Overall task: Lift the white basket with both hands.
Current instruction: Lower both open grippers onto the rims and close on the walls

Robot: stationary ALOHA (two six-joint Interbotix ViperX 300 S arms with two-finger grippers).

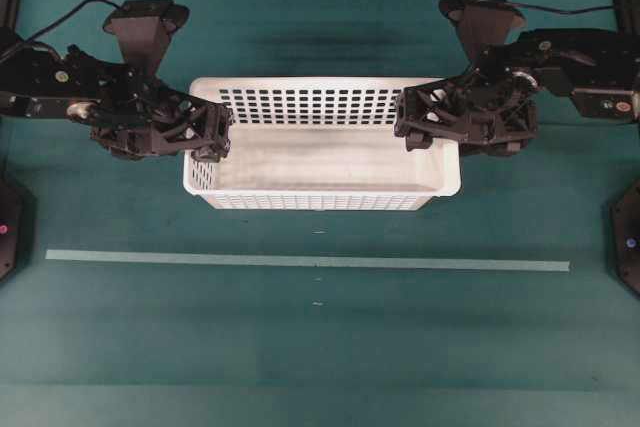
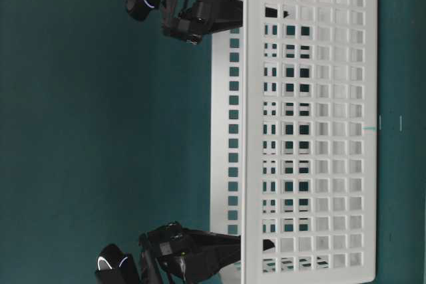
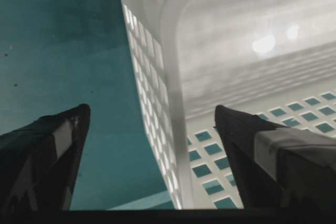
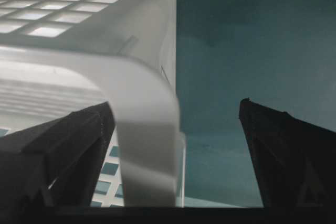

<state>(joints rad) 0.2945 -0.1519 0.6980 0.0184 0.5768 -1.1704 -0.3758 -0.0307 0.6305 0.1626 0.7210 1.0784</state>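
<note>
The white basket [image 1: 320, 201] lies lengthwise on the teal table, towards the back and in the middle. My left gripper [image 1: 212, 137] is open and straddles its left end wall, with one finger outside and one inside. In the left wrist view the perforated wall [image 3: 176, 129] stands between the spread fingers [image 3: 58, 150], and the left gripper [image 3: 152, 108] touches nothing that I can see. My right gripper [image 1: 415, 129] is open and straddles the right end wall. In the right wrist view the rounded rim [image 4: 147, 140] runs between its jaws, close to the inner finger [image 4: 68, 145]. The table-level view shows the basket [image 2: 313, 124] turned sideways.
A pale tape strip [image 1: 300, 261] runs across the table in front of the basket. Black arm bases stand at the left edge [image 1: 8, 227] and the right edge [image 1: 627, 237]. Cables trail behind both arms at the back.
</note>
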